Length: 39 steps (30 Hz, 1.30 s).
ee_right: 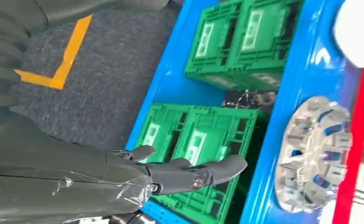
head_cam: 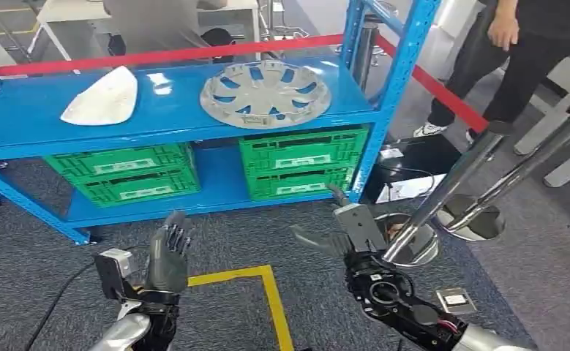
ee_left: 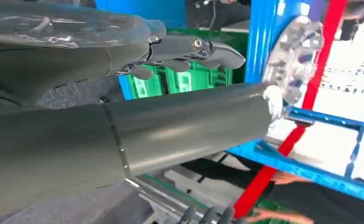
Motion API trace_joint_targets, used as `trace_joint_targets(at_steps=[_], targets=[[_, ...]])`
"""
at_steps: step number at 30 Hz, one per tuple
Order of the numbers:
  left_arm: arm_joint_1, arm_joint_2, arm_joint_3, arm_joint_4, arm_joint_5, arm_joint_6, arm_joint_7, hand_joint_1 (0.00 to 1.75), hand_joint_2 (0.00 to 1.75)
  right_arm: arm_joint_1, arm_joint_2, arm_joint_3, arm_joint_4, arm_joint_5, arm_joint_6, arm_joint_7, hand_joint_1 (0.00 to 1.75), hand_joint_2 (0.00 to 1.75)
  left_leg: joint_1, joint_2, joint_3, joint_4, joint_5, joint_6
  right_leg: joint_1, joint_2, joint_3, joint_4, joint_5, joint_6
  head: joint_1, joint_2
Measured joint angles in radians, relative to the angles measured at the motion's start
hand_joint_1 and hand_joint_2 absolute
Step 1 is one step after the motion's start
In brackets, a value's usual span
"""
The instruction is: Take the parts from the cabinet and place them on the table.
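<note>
Both arms are raised in front of the body with nothing held, so by my reading the task stands at its opening step: the approach to the cabinet, before any part is taken.

Nearest, the left robot hand hangs over the grey carpet with its fingers straight and slightly apart, holding nothing. The right robot hand is also empty, its fingers straight and close together with the thumb out to the side. Between the two, on the floor, runs a yellow tape corner.

Beyond both hands stands the blue cabinet. Its lower shelf carries green crates, ahead of the right robot hand and closest to it. On the top shelf, higher and farther, lies the silver hubcap, flat and face up, well apart from the right robot hand. The white curved part lies beside it on the same shelf, above and beyond the left robot hand, also well apart.

The next move likely calls for a reach up and forward to the top shelf; the broad, shallow hubcap probably needs a grip at its rim.

Behind the cabinet runs a red barrier tape, and a person stands beyond the right side.
</note>
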Motion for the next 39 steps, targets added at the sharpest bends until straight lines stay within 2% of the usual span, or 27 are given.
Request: trace_joint_targets(at_steps=[1, 2, 4, 6, 7, 9, 10, 12, 14, 15, 16, 17, 18, 20, 22, 23, 25, 27, 29, 30, 31, 32, 33, 34, 35, 36, 39], targets=[[0.002, 0.000, 0.000, 0.000, 0.002, 0.000, -0.001, 0.00, 0.00, 0.000, 0.000, 0.000, 0.001, 0.001, 0.003, -0.001, 0.00, 1.75, -0.003, -0.002, 0.011, 0.000, -0.008, 0.001, 0.002, 0.000, 0.003, -0.044, 0.022, -0.004, 0.004, 0.000], [0.002, 0.000, 0.000, 0.000, 0.003, 0.000, -0.002, 0.00, 0.00, 0.000, 0.000, 0.000, 0.001, 0.001, 0.005, -0.002, 0.00, 1.75, -0.007, -0.003, 0.024, 0.000, -0.018, 0.002, 0.007, 0.000, 0.021, -0.120, 0.070, -0.010, 0.010, 0.000], [0.002, -0.001, -0.001, 0.001, 0.003, 0.000, -0.003, 0.00, 0.00, 0.000, -0.001, -0.001, 0.002, 0.002, 0.006, -0.004, 0.00, 1.75, -0.009, -0.002, 0.041, -0.002, -0.037, 0.000, 0.020, -0.002, 0.056, -0.295, 0.230, -0.037, 0.018, 0.000], [0.001, -0.002, -0.004, 0.003, 0.003, 0.000, -0.008, 0.00, 0.00, 0.002, -0.001, -0.002, 0.003, 0.002, 0.008, -0.005, 0.00, 1.75, -0.007, -0.003, 0.039, -0.006, -0.038, -0.008, 0.029, -0.001, 0.053, -0.319, 0.236, -0.042, -0.002, 0.000], [0.002, -0.003, -0.004, 0.003, 0.003, -0.001, -0.008, 0.00, 0.00, 0.003, -0.001, -0.001, 0.002, 0.003, 0.010, -0.006, 0.00, 1.75, -0.005, -0.003, 0.042, -0.017, -0.039, -0.013, 0.030, 0.000, 0.065, -0.325, 0.243, -0.048, 0.008, 0.000], [-0.002, -0.006, -0.006, 0.003, 0.003, -0.002, -0.011, 0.00, 0.00, 0.003, -0.001, -0.002, 0.002, 0.004, 0.010, -0.006, 0.00, 1.75, -0.012, -0.004, 0.052, 0.006, -0.029, -0.023, 0.019, 0.002, 0.094, -0.344, 0.240, -0.057, 0.011, 0.000], [-0.004, -0.006, -0.006, 0.003, 0.002, -0.002, -0.014, 0.00, 0.00, 0.002, -0.001, -0.003, 0.001, 0.006, 0.010, -0.006, 0.00, 1.75, -0.010, -0.003, 0.027, 0.046, -0.024, -0.028, 0.017, 0.002, 0.109, -0.352, 0.237, -0.058, 0.013, 0.000], [-0.007, -0.006, -0.006, 0.003, 0.002, -0.002, -0.015, 0.00, 0.00, 0.000, -0.002, -0.004, 0.001, 0.009, 0.010, -0.006, 0.00, 1.75, -0.001, -0.001, -0.072, 0.193, -0.039, -0.044, 0.013, 0.000, 0.131, -0.360, 0.225, -0.063, -0.002, 0.000], [-0.001, -0.005, -0.007, 0.003, 0.002, -0.002, -0.015, 0.00, 0.00, 0.002, -0.002, -0.003, 0.001, 0.012, 0.010, -0.003, 0.00, 1.75, 0.010, -0.001, -0.170, 0.306, -0.110, -0.059, 0.008, 0.001, 0.152, -0.360, 0.205, -0.060, -0.009, 0.000], [0.001, -0.005, -0.007, 0.003, 0.002, -0.002, -0.015, 0.00, 0.00, 0.003, -0.002, -0.003, 0.001, 0.013, 0.010, -0.002, 0.00, 1.75, 0.014, 0.000, -0.195, 0.313, -0.132, -0.066, 0.006, 0.002, 0.166, -0.360, 0.194, -0.058, -0.013, 0.000], [0.002, -0.005, -0.008, 0.003, 0.002, -0.002, -0.015, 0.00, 0.00, 0.004, -0.002, -0.003, 0.001, 0.013, 0.009, -0.001, 0.00, 1.75, 0.018, 0.000, -0.198, 0.283, -0.128, -0.068, 0.003, 0.003, 0.181, -0.360, 0.182, -0.055, -0.015, 0.000], [0.002, -0.003, -0.008, 0.004, 0.001, -0.002, -0.015, 0.00, 0.00, 0.004, -0.002, -0.003, 0.001, 0.013, 0.008, 0.000, 0.00, 1.75, 0.020, 0.001, -0.185, 0.221, -0.102, -0.070, 0.000, 0.004, 0.198, -0.360, 0.169, -0.051, -0.018, 0.000], [0.002, -0.003, -0.008, 0.004, 0.000, -0.003, -0.015, 0.00, 0.00, 0.004, -0.002, -0.003, 0.001, 0.014, 0.007, 0.000, 0.00, 1.75, 0.022, 0.001, -0.158, 0.133, -0.046, -0.070, -0.002, 0.004, 0.217, -0.360, 0.156, -0.047, -0.021, 0.000], [0.003, -0.002, -0.009, 0.005, -0.002, -0.004, -0.016, 0.00, 0.00, 0.003, -0.002, -0.002, 0.001, 0.015, 0.007, 0.001, 0.00, 1.75, 0.021, 0.008, -0.122, -0.024, 0.105, -0.062, -0.001, 0.005, 0.241, -0.356, 0.129, -0.037, -0.038, 0.000], [0.005, -0.002, -0.011, 0.005, -0.002, -0.006, -0.017, 0.00, 0.00, 0.003, -0.002, -0.002, 0.001, 0.016, 0.004, 0.001, 0.00, 1.75, 0.014, 0.010, -0.112, -0.012, 0.093, -0.048, 0.002, 0.006, 0.241, -0.365, 0.101, -0.024, -0.034, 0.000], [0.006, -0.003, -0.011, 0.005, -0.004, -0.008, -0.018, 0.00, 0.00, 0.004, -0.002, -0.002, -0.001, 0.020, -0.001, -0.001, 0.00, 1.75, 0.015, -0.001, -0.105, -0.022, 0.095, -0.039, 0.003, 0.006, 0.267, -0.339, 0.118, -0.013, -0.032, 0.000], [0.001, -0.008, -0.011, 0.005, -0.009, -0.014, -0.021, 0.00, 0.00, 0.001, -0.002, -0.003, -0.003, 0.034, -0.016, -0.005, 0.00, 1.75, 0.015, -0.004, -0.069, -0.020, 0.086, -0.019, -0.002, 0.004, 0.247, -0.279, 0.134, -0.005, -0.030, 0.000], [0.000, -0.008, -0.011, 0.006, -0.013, -0.018, -0.025, 0.00, 0.00, -0.002, -0.002, -0.002, -0.004, 0.041, -0.026, -0.005, 0.00, 1.75, 0.014, -0.002, -0.042, -0.022, 0.064, -0.006, -0.003, -0.001, 0.178, -0.146, 0.114, -0.006, -0.018, 0.000], [0.003, -0.008, -0.011, 0.006, -0.014, -0.023, -0.026, 0.00, 0.00, -0.001, -0.002, -0.002, -0.007, 0.046, -0.027, -0.003, 0.00, 1.75, 0.012, -0.003, -0.025, -0.021, 0.044, -0.001, -0.001, -0.001, 0.084, -0.034, 0.028, -0.001, -0.010, 0.000], [0.006, -0.008, -0.011, 0.006, -0.015, -0.024, -0.026, 0.00, 0.00, 0.000, -0.002, -0.002, -0.006, 0.047, -0.028, -0.001, 0.00, 1.75, 0.011, -0.004, -0.013, -0.021, 0.033, -0.001, -0.001, -0.001, 0.049, -0.017, -0.023, 0.003, -0.003, 0.000], [0.008, -0.008, -0.011, 0.006, -0.016, -0.024, -0.027, 0.00, 0.00, 0.001, -0.003, -0.002, -0.007, 0.048, -0.028, 0.000, 0.00, 1.75, 0.010, -0.006, 0.000, -0.020, 0.022, -0.001, -0.001, -0.001, 0.033, -0.034, -0.043, 0.002, 0.002, 0.000], [0.009, -0.008, -0.011, 0.008, -0.016, -0.024, -0.027, 0.00, 0.00, 0.002, -0.003, -0.002, -0.006, 0.049, -0.028, 0.001, 0.00, 1.75, 0.010, -0.008, 0.018, -0.020, 0.009, -0.002, -0.001, -0.002, 0.031, -0.080, -0.036, 0.002, 0.005, 0.000], [0.009, -0.008, -0.011, 0.008, -0.017, -0.024, -0.027, 0.00, 0.00, 0.001, -0.003, -0.002, -0.006, 0.050, -0.028, 0.002, 0.00, 1.75, 0.008, -0.008, 0.035, -0.020, -0.004, -0.004, -0.001, -0.002, 0.036, -0.144, 0.007, -0.002, 0.014, 0.000], [0.009, -0.008, -0.011, 0.008, -0.018, -0.024, -0.027, 0.00, 0.00, 0.001, -0.003, -0.002, -0.007, 0.050, -0.028, 0.002, 0.00, 1.75, 0.008, -0.007, 0.053, -0.019, -0.017, -0.006, 0.000, -0.002, 0.044, -0.221, 0.091, -0.010, 0.018, 0.000], [0.009, -0.008, -0.011, 0.009, -0.019, -0.024, -0.028, 0.00, 0.00, 0.002, -0.003, -0.002, -0.006, 0.050, -0.027, 0.002, 0.00, 1.75, 0.007, -0.005, 0.060, -0.022, -0.030, -0.009, 0.003, -0.003, 0.047, -0.304, 0.221, -0.022, 0.023, 0.000], [0.008, -0.008, -0.011, 0.012, -0.019, -0.025, -0.027, 0.00, 0.00, 0.004, -0.003, -0.001, -0.006, 0.051, -0.026, 0.002, 0.00, 1.75, 0.003, -0.008, 0.074, -0.008, -0.041, -0.014, 0.011, -0.002, 0.036, -0.326, 0.272, -0.022, 0.017, 0.000], [0.007, -0.008, -0.011, 0.013, -0.022, -0.026, -0.031, 0.00, 0.00, 0.004, -0.003, -0.001, -0.008, 0.051, -0.025, 0.007, 0.00, 1.75, 0.001, -0.010, 0.078, 0.000, -0.045, -0.031, 0.010, -0.002, 0.063, -0.330, 0.258, -0.038, 0.016, 0.000]])
